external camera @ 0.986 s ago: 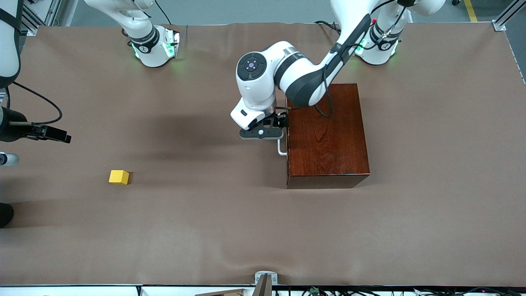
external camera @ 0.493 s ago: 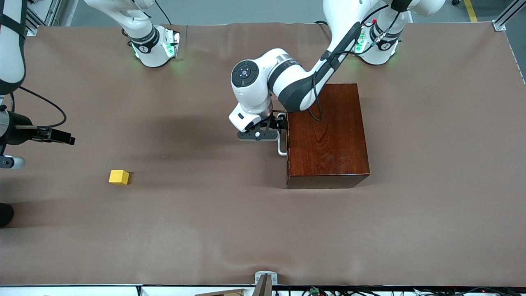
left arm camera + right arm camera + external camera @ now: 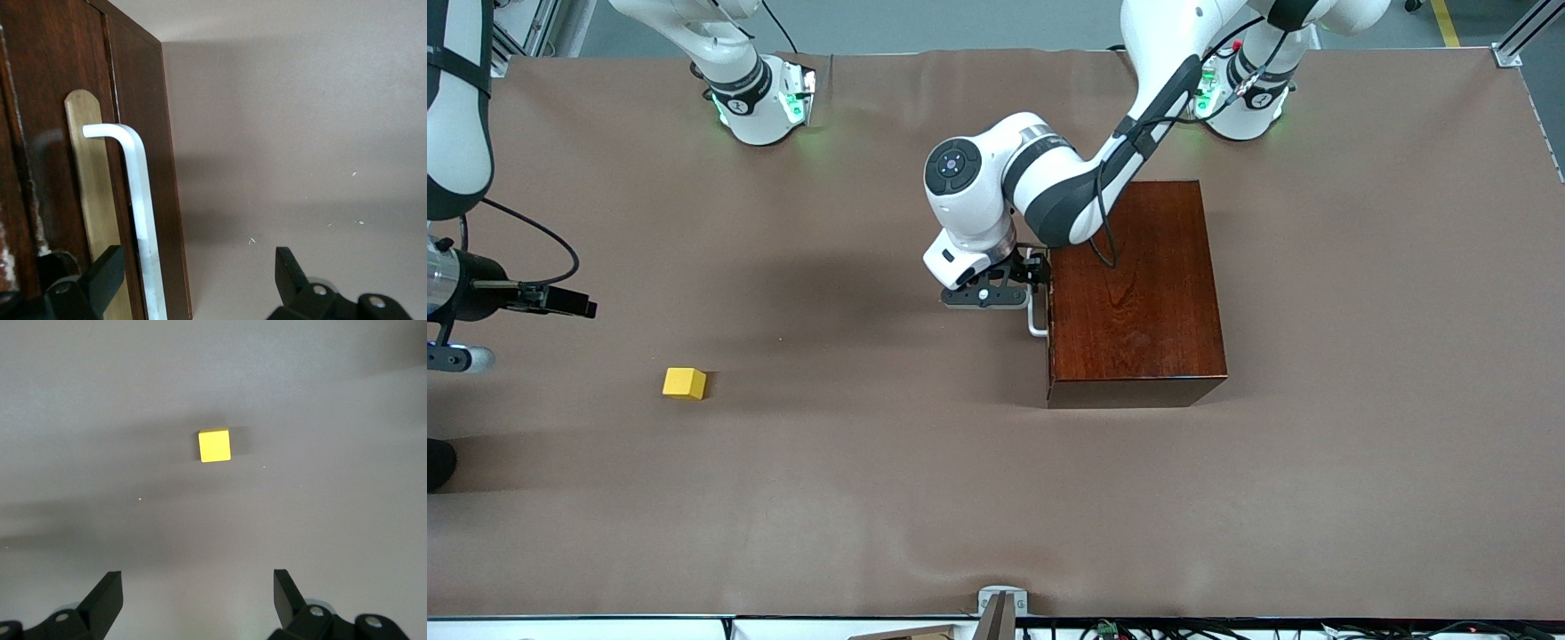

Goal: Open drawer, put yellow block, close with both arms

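The drawer (image 3: 50, 100) is shut in the reddish-brown box (image 3: 1138, 284), its front facing the right arm's end of the table. My left gripper (image 3: 195, 280) is open at the drawer front (image 3: 1035, 271). One finger (image 3: 100, 273) is against the drawer front, the other (image 3: 290, 273) is over bare table, and the white loop handle (image 3: 143, 213) runs between them, untouched. The yellow block (image 3: 684, 383) lies alone toward the right arm's end. My right gripper (image 3: 198, 600) hangs open and empty high above the table, short of the block (image 3: 215, 445).
A brown cloth (image 3: 871, 498) covers the whole table, with wide bare room between block and box. The right arm's wrist (image 3: 467, 295) shows at the view's edge. A brass plate (image 3: 90, 187) backs the handle.
The left arm's elbow swung slightly toward the right arm's end while its gripper stayed at the handle. The right arm's wrist crept a little farther in over the table.
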Controlling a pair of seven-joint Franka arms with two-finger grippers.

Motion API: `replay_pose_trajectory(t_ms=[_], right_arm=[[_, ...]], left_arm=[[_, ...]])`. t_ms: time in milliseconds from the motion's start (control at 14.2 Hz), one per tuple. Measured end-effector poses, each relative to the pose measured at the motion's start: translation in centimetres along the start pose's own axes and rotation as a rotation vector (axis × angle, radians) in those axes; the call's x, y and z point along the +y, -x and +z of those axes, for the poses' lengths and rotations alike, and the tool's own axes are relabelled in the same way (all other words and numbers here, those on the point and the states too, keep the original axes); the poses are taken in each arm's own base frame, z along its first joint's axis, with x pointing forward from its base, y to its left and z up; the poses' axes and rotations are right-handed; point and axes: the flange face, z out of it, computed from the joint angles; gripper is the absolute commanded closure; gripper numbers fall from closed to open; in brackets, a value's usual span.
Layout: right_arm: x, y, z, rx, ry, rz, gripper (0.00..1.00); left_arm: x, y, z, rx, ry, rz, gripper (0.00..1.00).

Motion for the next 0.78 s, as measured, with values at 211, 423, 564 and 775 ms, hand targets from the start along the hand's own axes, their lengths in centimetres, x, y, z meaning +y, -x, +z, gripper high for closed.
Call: replay_pose_trajectory(t_ms=[211, 423, 564, 775], right_arm=[[0.0, -0.5, 1.0, -0.017, 0.001, 0.001, 0.00], [0.2, -1.0, 2.0, -0.029, 0.003, 0.005, 0.00], [0.2, -1.3, 2.4, -0.032, 0.003, 0.006, 0.00], [0.2, -1.7, 2.9, -0.035, 0.004, 0.006, 0.00]], left_arm=[[0.2, 0.0, 0.8, -0.008, -0.006, 0.002, 0.00], [0.5, 0.2, 1.2, -0.011, -0.009, 0.006, 0.00], [0.6, 0.3, 1.8, -0.018, -0.014, 0.009, 0.00], [0.8, 0.3, 3.3, -0.034, -0.029, 0.010, 0.00]])
